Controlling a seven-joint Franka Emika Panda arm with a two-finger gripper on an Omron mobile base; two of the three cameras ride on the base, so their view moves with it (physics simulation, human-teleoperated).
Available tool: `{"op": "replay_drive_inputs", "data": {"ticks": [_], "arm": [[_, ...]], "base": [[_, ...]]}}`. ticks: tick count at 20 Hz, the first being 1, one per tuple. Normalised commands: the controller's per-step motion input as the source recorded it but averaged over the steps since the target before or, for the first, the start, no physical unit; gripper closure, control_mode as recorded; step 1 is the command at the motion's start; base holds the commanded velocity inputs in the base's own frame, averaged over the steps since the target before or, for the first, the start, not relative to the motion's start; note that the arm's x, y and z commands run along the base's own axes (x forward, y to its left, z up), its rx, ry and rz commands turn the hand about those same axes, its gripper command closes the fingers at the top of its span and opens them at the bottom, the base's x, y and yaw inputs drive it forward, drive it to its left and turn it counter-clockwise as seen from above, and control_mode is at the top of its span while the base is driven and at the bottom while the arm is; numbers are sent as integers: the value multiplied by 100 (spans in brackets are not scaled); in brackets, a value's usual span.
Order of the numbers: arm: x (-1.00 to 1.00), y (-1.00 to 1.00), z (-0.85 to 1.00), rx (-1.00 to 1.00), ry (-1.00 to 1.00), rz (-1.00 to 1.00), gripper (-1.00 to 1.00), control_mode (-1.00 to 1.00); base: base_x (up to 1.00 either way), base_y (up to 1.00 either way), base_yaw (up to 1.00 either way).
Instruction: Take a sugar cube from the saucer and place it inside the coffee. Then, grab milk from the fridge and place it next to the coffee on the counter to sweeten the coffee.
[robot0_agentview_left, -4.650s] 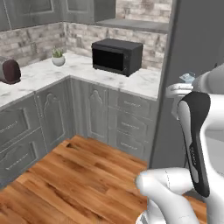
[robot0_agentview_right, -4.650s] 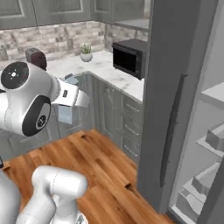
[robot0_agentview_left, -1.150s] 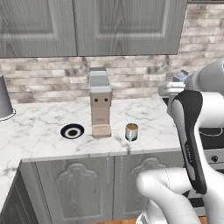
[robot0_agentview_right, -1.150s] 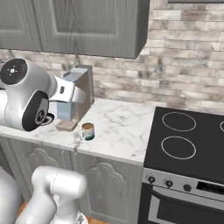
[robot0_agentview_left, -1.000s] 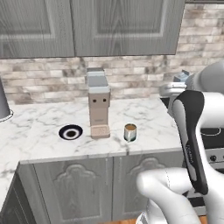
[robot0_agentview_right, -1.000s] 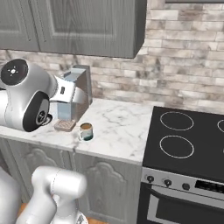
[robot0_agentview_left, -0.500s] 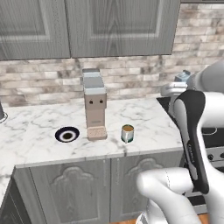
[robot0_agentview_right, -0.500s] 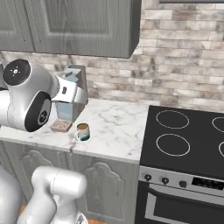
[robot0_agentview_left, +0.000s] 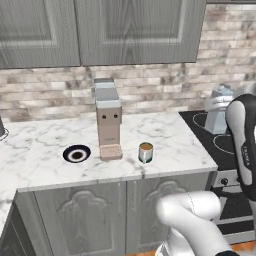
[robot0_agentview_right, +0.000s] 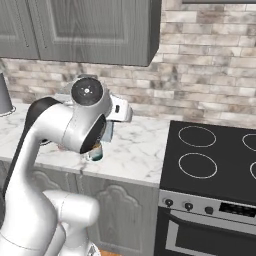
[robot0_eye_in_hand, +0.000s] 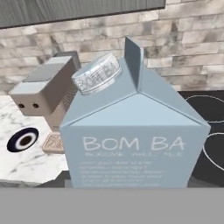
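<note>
Veined marble counter, brick backsplash.

From my left base view I look forward and slightly down at the counter, square on, from mid distance; the arm rises at the right edge. My right base view looks from the other side across the arm's shoulder, with the stove near on the right. Both share the counter, the mug, the brick wall and the upper cabinets. The hand view sits very close behind the milk, facing the coffee machine, saucer and wall.
</note>
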Motion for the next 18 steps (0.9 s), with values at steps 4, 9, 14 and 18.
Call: {"op": "replay_drive_inputs", "data": {"ticks": [4,9,14,18], "arm": [[76,-10,-58,5,1,30,100,-100],[89,11,-67,10,8,26,100,-100],[64,6,-59,9,3,29,100,-100],[51,5,-45,2,1,32,100,-100]], "base": [[0,0,0],[0,0,0],[0,0,0],[0,0,0]]}}
